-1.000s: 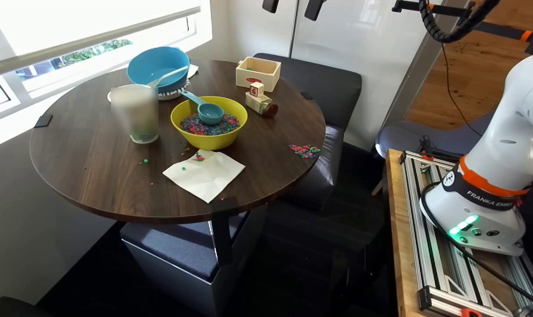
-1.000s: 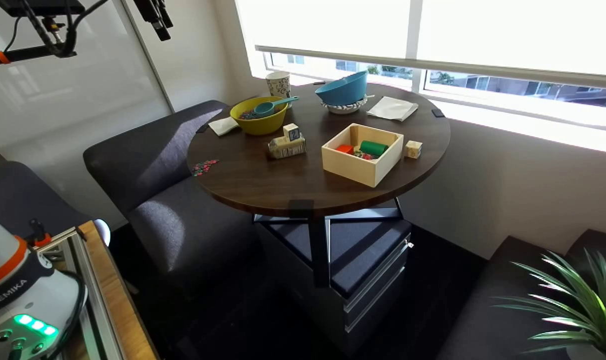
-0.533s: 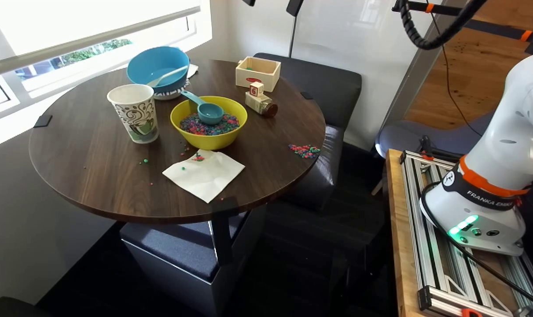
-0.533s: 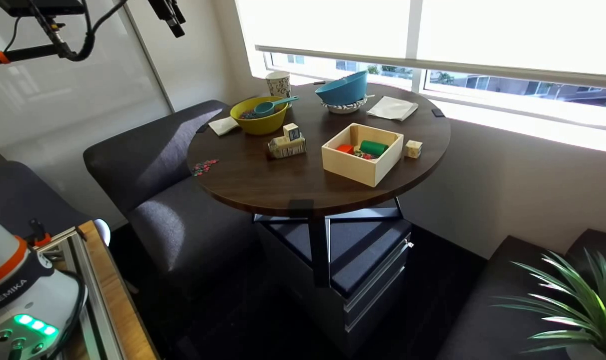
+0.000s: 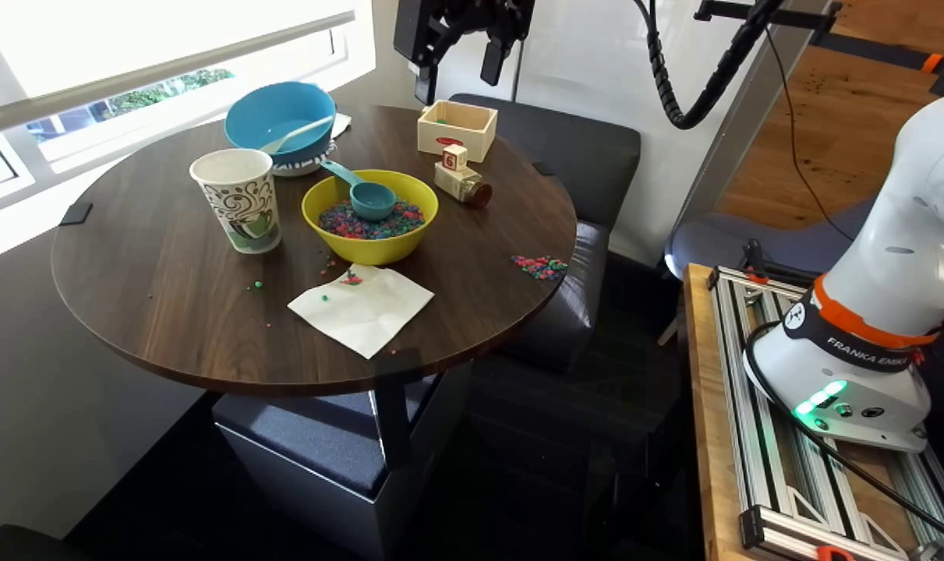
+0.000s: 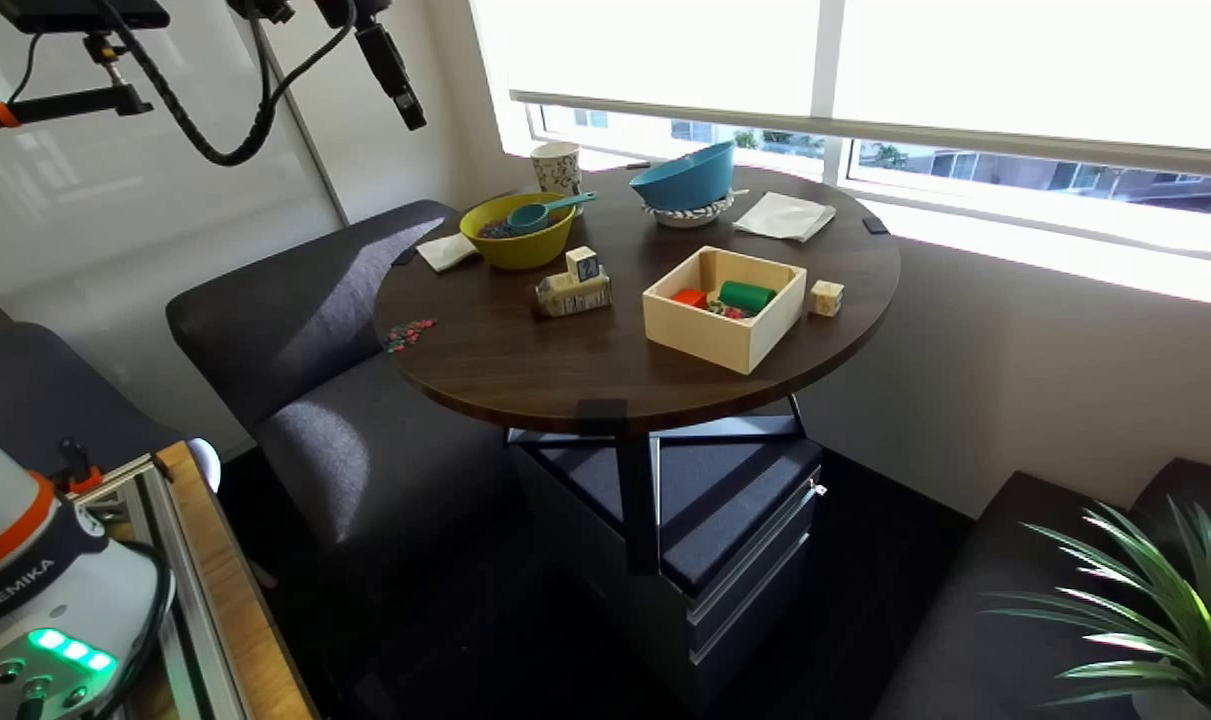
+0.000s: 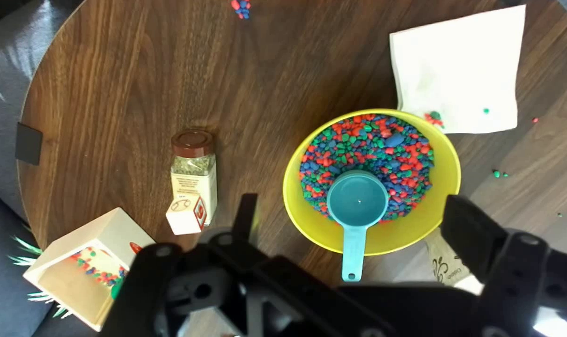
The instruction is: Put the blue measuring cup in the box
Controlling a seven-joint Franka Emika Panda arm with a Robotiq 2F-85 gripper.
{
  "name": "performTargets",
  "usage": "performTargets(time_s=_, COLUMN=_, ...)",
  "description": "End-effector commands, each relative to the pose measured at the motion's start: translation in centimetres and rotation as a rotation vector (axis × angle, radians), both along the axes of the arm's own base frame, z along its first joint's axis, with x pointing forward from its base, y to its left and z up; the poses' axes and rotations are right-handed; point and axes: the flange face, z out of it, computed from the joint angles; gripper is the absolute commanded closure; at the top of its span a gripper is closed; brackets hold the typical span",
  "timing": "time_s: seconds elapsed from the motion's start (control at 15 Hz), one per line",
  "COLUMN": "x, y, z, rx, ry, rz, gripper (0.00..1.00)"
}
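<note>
Wrist view, left to right: a box [image 7: 119, 229] holding coloured bits [image 7: 107, 278]; a jar [image 7: 194, 180] on its side, a block [image 7: 186, 215] on top; the tool [image 7: 351, 203], raised above the dark surface [image 7: 264, 89], fingers [image 7: 245, 215] spread wide apart; the blue cup [image 7: 357, 199], resting on more bits [image 7: 405, 157] in a yellow bowl [image 7: 445, 164], handle over the rim; a white napkin [image 7: 459, 70].

The smooth white arm [image 5: 892, 234] wears an orange ring [image 5: 865, 321], a black band [image 5: 853, 347] lettered "FRANKA EMIKA" and glowing green lights [image 5: 820, 397], plus a ribbed black cable [image 5: 684, 120] and a black claw [image 5: 457, 79] dotted with screws [image 7: 164, 251].
</note>
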Motion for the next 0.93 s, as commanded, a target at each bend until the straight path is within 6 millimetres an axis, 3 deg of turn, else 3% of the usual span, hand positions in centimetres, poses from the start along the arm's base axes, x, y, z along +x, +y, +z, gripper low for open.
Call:
performTargets(time_s=0.0, x=0.0, y=0.0, z=0.2, rx=0.000, ry=-0.002, rz=0.000, gripper=0.00)
performTargets(time_s=0.07, x=-0.1, y=0.0, z=0.5, rx=0.001, ry=-0.008, rz=0.001, gripper=0.00)
performTargets(time_s=0.53, x=5.4, y=-1.3, z=-8.7, rx=0.036, ry=0.096, rz=0.125, gripper=0.00)
performTargets(time_s=0.87, x=8.8, y=-0.4, z=-12.6, rx=0.082, ry=0.152, rz=0.216, gripper=0.00)
